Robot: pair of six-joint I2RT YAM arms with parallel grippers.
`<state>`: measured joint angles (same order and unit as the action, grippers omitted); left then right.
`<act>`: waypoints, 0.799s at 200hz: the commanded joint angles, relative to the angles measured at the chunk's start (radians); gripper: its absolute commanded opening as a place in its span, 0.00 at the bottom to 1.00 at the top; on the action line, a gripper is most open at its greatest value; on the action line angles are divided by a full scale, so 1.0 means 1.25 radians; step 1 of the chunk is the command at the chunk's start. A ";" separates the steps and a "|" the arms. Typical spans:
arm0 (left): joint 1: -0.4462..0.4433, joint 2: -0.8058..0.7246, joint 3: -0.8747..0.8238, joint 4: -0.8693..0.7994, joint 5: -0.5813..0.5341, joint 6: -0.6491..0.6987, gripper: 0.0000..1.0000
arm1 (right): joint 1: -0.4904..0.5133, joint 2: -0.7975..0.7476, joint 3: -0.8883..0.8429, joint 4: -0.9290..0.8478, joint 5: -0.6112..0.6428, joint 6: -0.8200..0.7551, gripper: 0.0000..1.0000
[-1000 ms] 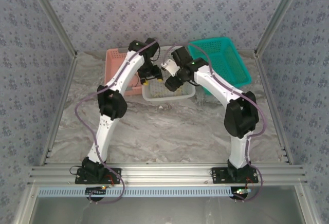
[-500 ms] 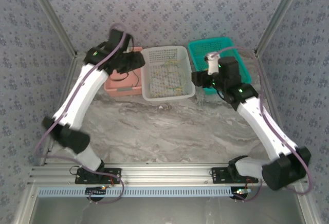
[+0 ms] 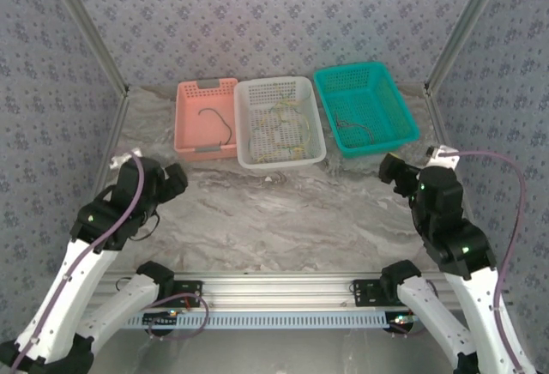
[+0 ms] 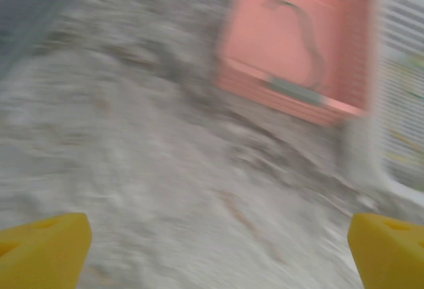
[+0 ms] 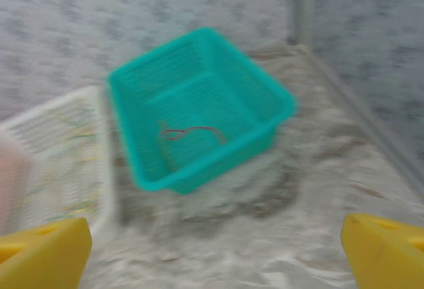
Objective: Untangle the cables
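Note:
The cables lie spread over three baskets. A bunch of yellow and green cables (image 3: 285, 125) rests in the white basket (image 3: 281, 161). One dark cable (image 3: 216, 122) (image 4: 306, 34) lies in the pink basket (image 3: 182, 125) (image 4: 285, 90). A red and dark cable (image 3: 352, 125) (image 5: 192, 132) lies in the teal basket (image 3: 375, 145) (image 5: 218, 160). My left gripper (image 3: 176, 178) (image 4: 215, 256) hangs open over bare table, near and left of the pink basket. My right gripper (image 3: 389, 168) (image 5: 215, 256) is open, short of the teal basket. Nothing is between either pair of yellow fingertips (image 4: 40, 249) (image 5: 384, 249).
The three baskets stand in a row along the back wall. Metal frame posts (image 3: 94, 57) rise at both back corners, and patterned walls close the sides. Marbled table (image 3: 283, 220) stretches between the baskets and the arm bases.
Both arms have drawn back from the baskets toward the near edge, left arm to the left, right arm to the right. Both grippers have opened wider.

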<state>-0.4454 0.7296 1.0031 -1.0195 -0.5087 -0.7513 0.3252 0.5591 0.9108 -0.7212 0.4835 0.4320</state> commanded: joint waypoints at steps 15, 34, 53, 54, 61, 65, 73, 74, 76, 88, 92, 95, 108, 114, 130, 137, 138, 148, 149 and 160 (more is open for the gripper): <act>0.008 -0.068 -0.233 0.263 -0.309 0.315 0.99 | -0.036 -0.094 -0.327 0.260 0.076 -0.186 0.99; 0.055 -0.086 -0.380 0.544 -0.244 0.512 0.99 | -0.065 -0.131 -0.470 0.402 0.110 -0.171 0.98; 0.165 -0.062 -0.479 0.698 -0.101 0.519 0.99 | -0.116 -0.091 -0.562 0.514 0.064 -0.192 0.99; 0.171 -0.060 -0.485 0.705 -0.092 0.518 0.99 | -0.119 -0.089 -0.566 0.517 0.060 -0.193 0.99; 0.212 -0.047 -0.522 0.764 -0.040 0.504 0.99 | -0.139 -0.069 -0.590 0.571 0.036 -0.196 0.99; 0.232 -0.039 -0.539 0.796 -0.021 0.493 0.99 | -0.149 -0.059 -0.603 0.604 0.019 -0.202 0.99; 0.265 -0.016 -0.566 0.849 0.008 0.480 0.99 | -0.169 -0.039 -0.627 0.658 -0.006 -0.211 0.99; 0.269 -0.012 -0.569 0.855 0.012 0.479 0.99 | -0.171 -0.036 -0.630 0.668 -0.008 -0.213 0.99; 0.277 -0.006 -0.573 0.866 0.021 0.479 0.99 | -0.176 -0.031 -0.631 0.679 -0.010 -0.213 0.99; 0.319 0.044 -0.597 0.942 0.079 0.468 0.99 | -0.212 0.013 -0.634 0.733 -0.050 -0.215 0.99; 0.330 0.061 -0.602 0.964 0.093 0.463 0.99 | -0.227 0.031 -0.634 0.755 -0.066 -0.215 0.99; 0.336 0.075 -0.606 0.979 0.104 0.459 0.99 | -0.235 0.046 -0.634 0.772 -0.075 -0.216 0.99; 0.356 0.132 -0.605 1.040 0.156 0.464 0.99 | -0.280 0.109 -0.640 0.863 -0.118 -0.216 0.99; 0.359 0.164 -0.600 1.074 0.171 0.473 0.99 | -0.301 0.139 -0.641 0.901 -0.135 -0.211 0.99; 0.366 0.251 -0.584 1.157 0.204 0.471 0.99 | -0.346 0.230 -0.633 0.987 -0.182 -0.197 0.99; 0.368 0.291 -0.574 1.195 0.218 0.468 0.99 | -0.355 0.275 -0.628 1.034 -0.199 -0.205 0.99; 0.368 0.298 -0.573 1.201 0.220 0.467 0.99 | -0.356 0.282 -0.629 1.041 -0.203 -0.211 0.99; 0.369 0.356 -0.552 1.248 0.234 0.461 0.99 | -0.364 0.349 -0.616 1.100 -0.234 -0.220 0.98; 0.369 0.364 -0.550 1.251 0.235 0.462 0.99 | -0.364 0.356 -0.615 1.106 -0.237 -0.221 0.99; 0.371 0.425 -0.525 1.298 0.253 0.469 0.99 | -0.364 0.426 -0.595 1.164 -0.263 -0.235 0.99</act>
<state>0.0093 1.1378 0.2741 0.3561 -0.2943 -0.1799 -0.1173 0.9512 0.1223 0.4648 0.2768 0.1802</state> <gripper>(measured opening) 0.993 0.985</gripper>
